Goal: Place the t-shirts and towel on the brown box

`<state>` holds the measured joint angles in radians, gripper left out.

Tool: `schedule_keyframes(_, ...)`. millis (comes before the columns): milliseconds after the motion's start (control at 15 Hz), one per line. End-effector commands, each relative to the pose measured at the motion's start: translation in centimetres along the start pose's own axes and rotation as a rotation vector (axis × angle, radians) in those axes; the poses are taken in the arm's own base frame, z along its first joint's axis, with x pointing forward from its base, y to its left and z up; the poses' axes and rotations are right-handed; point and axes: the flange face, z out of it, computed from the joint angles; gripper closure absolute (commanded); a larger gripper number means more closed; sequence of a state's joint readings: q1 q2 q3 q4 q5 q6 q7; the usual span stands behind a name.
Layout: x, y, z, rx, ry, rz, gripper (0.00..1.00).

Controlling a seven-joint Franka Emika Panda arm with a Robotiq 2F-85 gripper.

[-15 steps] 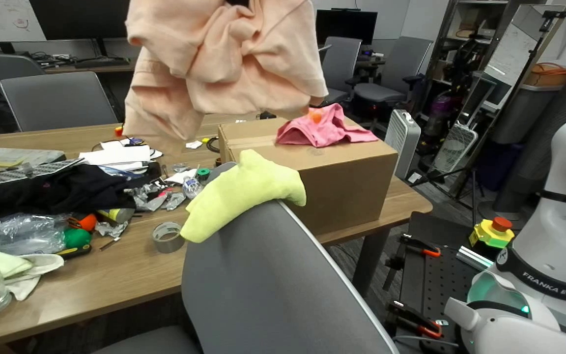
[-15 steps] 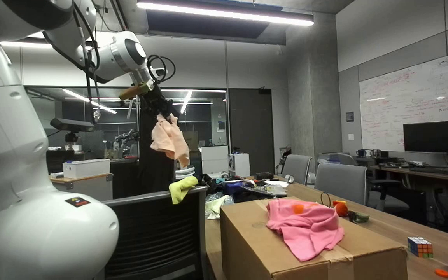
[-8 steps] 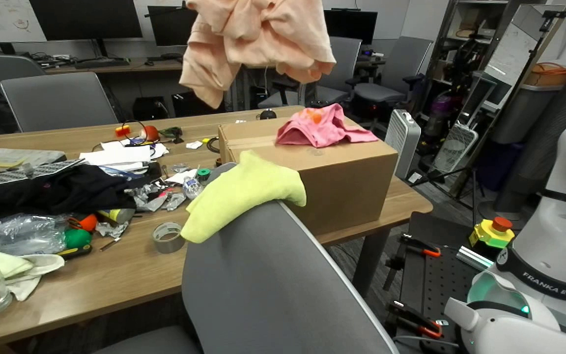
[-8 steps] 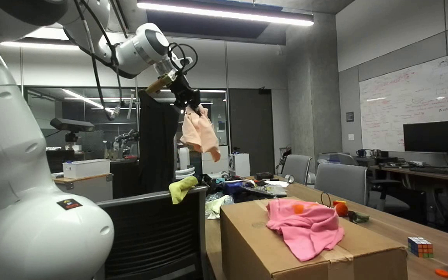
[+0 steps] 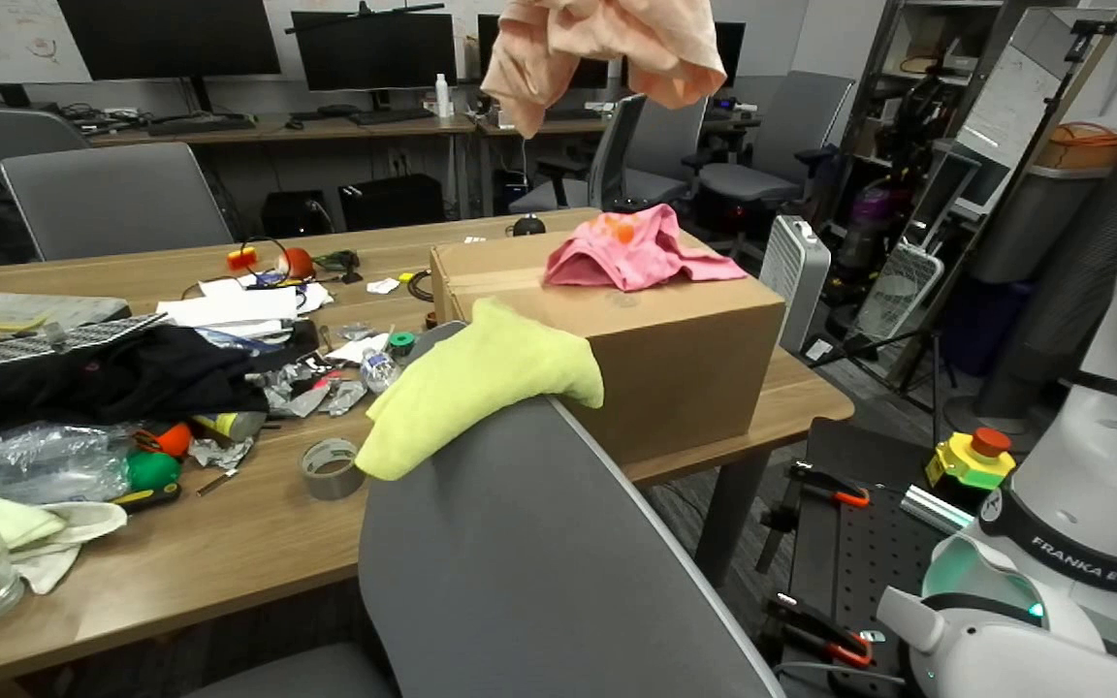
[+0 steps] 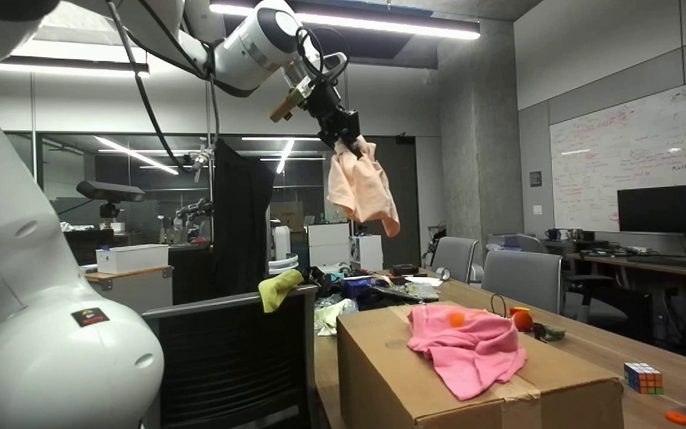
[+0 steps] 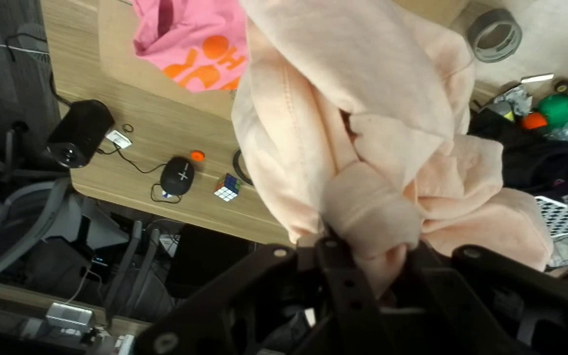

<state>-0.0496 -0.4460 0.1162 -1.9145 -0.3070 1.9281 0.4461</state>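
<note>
- My gripper (image 7: 375, 249) pinches a fold of the peach cloth (image 7: 363, 84); the rest hangs from it, creased, well apart from the box (image 6: 379, 339).
- In an exterior view, the box stands on the table (image 6: 599, 348), at five o'clock from my gripper.
- The pink cloth (image 6: 468, 351) lies rumpled on top of the box.
- There too, the yellow cloth (image 6: 280, 290) drapes over the back of a chair (image 6: 230, 357), at seven o'clock from me.

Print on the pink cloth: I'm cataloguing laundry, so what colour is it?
The print on the pink cloth is orange, clearest in the wrist view.
</note>
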Motion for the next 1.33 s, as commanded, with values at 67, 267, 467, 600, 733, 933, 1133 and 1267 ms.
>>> schedule_keyframes(67, 1.5, 4.0, 0.6, -0.073, 0.027, 0.129, 0.96)
schedule_keyframes(267, 2.6, 5.6, 1.8, -0.131, 0.006, 0.188, 0.96)
schedule_keyframes(467, 3.5, 6.7, 3.4, -0.167, -0.015, 0.226, 0.96)
schedule_keyframes(600, 4.0, 7.3, 4.4, -0.178, -0.029, 0.250, 0.96)
schedule_keyframes(733, 4.5, 8.0, 5.3, -0.203, -0.038, 0.289, 0.96)
schedule_keyframes(933, 5.0, 9.4, 6.5, -0.249, -0.036, 0.345, 0.95)
schedule_keyframes(1133, 5.0, 10.5, 7.1, -0.269, -0.027, 0.372, 0.50)
schedule_keyframes(1267, 4.7, 10.9, 7.2, -0.283, -0.013, 0.369, 0.36)
